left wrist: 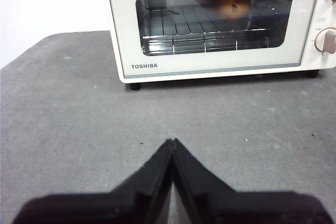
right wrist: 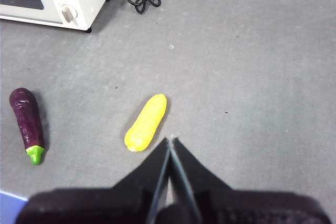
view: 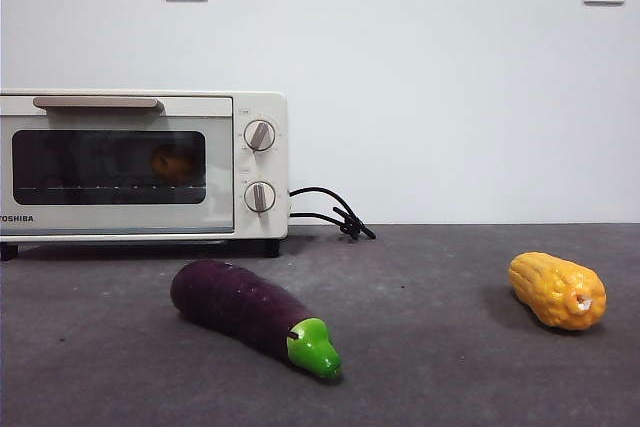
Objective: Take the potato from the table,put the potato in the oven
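Already the potato [view: 174,162] sits inside the oven [view: 220,107], on the wire rack behind the dark glass, toward the knob side. Our left wrist view shows it there too, a blurred orange lump at the back of the rack. The door looks closed, its handle [view: 97,103] flat along the top edge.

Our left gripper [left wrist: 172,141] hangs over the bare table [left wrist: 79,119] in front of the oven, jaws pressed together with nothing between them. Our right gripper [right wrist: 170,139] is likewise closed and empty, high above the table with the corn [right wrist: 146,121] just below its tips and the eggplant [right wrist: 27,121] well off to one side. Neither arm shows in the front view.

We judge the task essentially done, so what remains is to finish cleanly. If the door needs any check, we would press along the handle, not the glass, and push level so the oven does not slide back toward the cord [view: 335,215]. Otherwise we should keep both arms high and clear, and avoid dropping the right gripper, since the corn lies so near beneath it and a nudge would roll it. The eggplant lies close in front of the oven, so any left arm move should pass above it.
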Motion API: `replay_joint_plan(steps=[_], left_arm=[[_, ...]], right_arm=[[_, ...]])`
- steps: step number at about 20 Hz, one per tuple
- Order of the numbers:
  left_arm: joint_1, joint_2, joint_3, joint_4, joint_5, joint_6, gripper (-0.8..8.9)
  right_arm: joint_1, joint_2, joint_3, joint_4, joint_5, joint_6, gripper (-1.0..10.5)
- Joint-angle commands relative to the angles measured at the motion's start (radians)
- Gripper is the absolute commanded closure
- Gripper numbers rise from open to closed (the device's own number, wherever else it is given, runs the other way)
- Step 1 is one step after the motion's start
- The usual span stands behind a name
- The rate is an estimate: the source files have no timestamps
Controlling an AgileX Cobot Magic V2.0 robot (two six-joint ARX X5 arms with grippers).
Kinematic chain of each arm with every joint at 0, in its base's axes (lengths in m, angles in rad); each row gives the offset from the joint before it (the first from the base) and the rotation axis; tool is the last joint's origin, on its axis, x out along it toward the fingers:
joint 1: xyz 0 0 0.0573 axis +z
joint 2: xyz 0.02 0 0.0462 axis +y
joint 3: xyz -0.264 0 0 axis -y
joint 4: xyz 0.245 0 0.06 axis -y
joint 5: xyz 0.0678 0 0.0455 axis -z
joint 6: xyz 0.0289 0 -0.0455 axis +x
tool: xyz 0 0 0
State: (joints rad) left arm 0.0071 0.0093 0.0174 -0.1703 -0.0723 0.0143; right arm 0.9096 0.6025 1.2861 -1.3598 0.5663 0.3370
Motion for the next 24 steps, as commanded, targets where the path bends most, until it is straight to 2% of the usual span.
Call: replay_joint_plan(steps=[1, 10, 14, 15, 16, 18, 19, 20, 21, 22, 23, 24], left_arm=[[0.003, 0.005, -0.01, 0.01, 0.001, -0.008, 8.17], [0.003, 0.013, -0.01, 0.01, 0.001, -0.008, 8.17], [0.003, 0.013, -0.01, 0.01, 0.001, -0.008, 8.17], [0.003, 0.013, -0.01, 0.01, 0.001, -0.008, 8.17], [0.003, 0.013, -0.01, 0.011, 0.001, -0.008, 8.17], [0.003, 0.013, -0.01, 0.01, 0.001, -0.008, 8.17], [0.003, 0.013, -0.01, 0.011, 0.001, -0.008, 8.18], [0.003, 0.013, -0.01, 0.011, 0.001, -0.008, 8.17], [0.003, 0.013, -0.01, 0.011, 0.001, -0.008, 8.17], [0.003, 0.013, -0.01, 0.011, 0.001, -0.008, 8.17], [0.003, 0.013, -0.01, 0.01, 0.001, -0.008, 8.17], [0.003, 0.013, -0.01, 0.011, 0.001, -0.008, 8.18]], right_arm=[[0.001, -0.002, -0.01, -0.022, 0.003, 0.011, 9.5], [0.001, -0.002, -0.01, -0.022, 0.003, 0.011, 9.5], [0.001, -0.008, -0.01, -0.022, 0.055, -0.026, 9.5], [0.0, -0.008, -0.011, -0.022, 0.095, -0.026, 9.5], [0.0, -0.008, -0.015, -0.022, 0.172, -0.026, 9.5], [-0.023, -0.009, -0.05, -0.022, 0.41, -0.011, 9.5], [-0.054, -0.017, -0.088, -0.022, 0.555, 0.061, 9.5], [-0.082, -0.026, -0.128, -0.022, 0.677, 0.185, 9.5], [-0.111, -0.048, -0.189, -0.022, 0.797, 0.433, 9.5], [-0.127, -0.073, -0.248, -0.022, 0.856, 0.649, 9.5], [-0.14, -0.109, -0.324, -0.022, 0.878, 0.841, 9.5], [-0.145, -0.13, -0.365, -0.022, 0.878, 0.91, 9.5]])
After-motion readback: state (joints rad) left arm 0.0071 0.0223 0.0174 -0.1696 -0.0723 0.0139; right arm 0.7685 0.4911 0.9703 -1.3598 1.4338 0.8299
